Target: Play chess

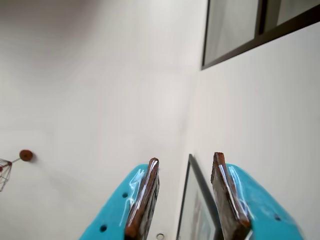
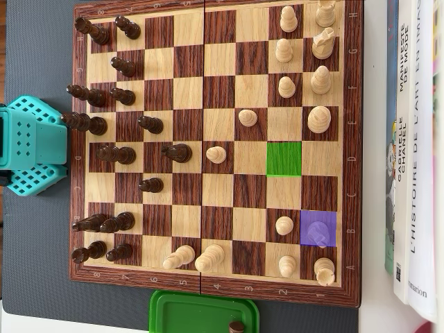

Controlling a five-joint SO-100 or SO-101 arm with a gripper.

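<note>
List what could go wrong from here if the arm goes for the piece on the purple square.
The light piece on the purple square has neighbours close by, a pawn and a corner piece; the open fingers may knock them. The wrist view shows only wall, so it gives no guidance yet.

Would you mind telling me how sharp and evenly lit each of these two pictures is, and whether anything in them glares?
Wrist view: the gripper is close and soft, with glare streaks on its glossy teal fingers; the pale walls behind look hazy. Overhead view: the chessboard is sharp and evenly lit, with short soft shadows; one green square and one purple square look flatly tinted.
</note>
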